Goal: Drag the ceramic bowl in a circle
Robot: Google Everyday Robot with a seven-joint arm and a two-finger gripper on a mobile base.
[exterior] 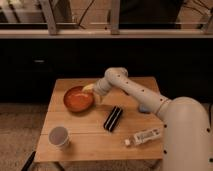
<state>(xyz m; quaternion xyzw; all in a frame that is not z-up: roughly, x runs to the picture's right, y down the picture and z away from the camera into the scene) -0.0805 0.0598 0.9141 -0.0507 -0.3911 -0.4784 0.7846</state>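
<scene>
The gripper (92,91), pale yellowish at the end of the cream-white arm (134,91), is at the right rim of the ceramic bowl (76,100), which is glossy orange-brown (darker along the rim). Below the gripper lies a black oblong object (113,118). To its lower left, a white cup (59,137) stands on the light tan wooden table (85,150).

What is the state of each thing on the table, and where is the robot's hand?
bowl: upright, open side up.
cup: upright, standing apart from the other things.
bottle: lying on its side.
black box: lying flat.
hand: at the bowl's right rim.
</scene>
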